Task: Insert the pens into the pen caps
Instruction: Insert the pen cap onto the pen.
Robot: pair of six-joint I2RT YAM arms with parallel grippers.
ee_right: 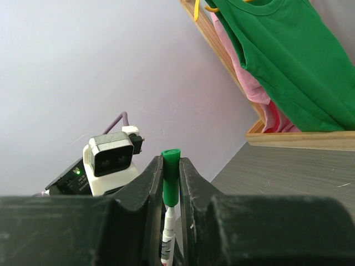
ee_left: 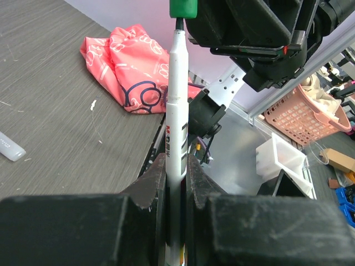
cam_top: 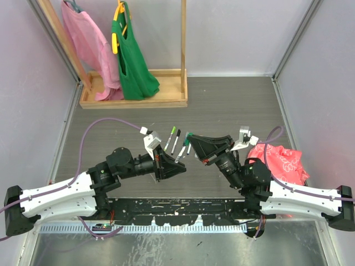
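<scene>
Two pincers are meeting at the centre of the top view. The left pincer (ee_left: 176, 166) is clamping one white pen (ee_left: 176, 105), whose dark tip is sitting at the mouth of one green cap (ee_right: 171, 159). The right pincer (ee_right: 171, 164) is pinching that cap between nearly closed fingers. At least three more pens (cam_top: 170, 138) (cam_top: 176, 142) are lying side by side just above them on the worktop (cam_top: 233, 105). Bare grey surface is stretching up to the wooden rack (cam_top: 133, 101) at upper left. One pink cloth (cam_top: 282, 160) is crowding the right edge.
</scene>
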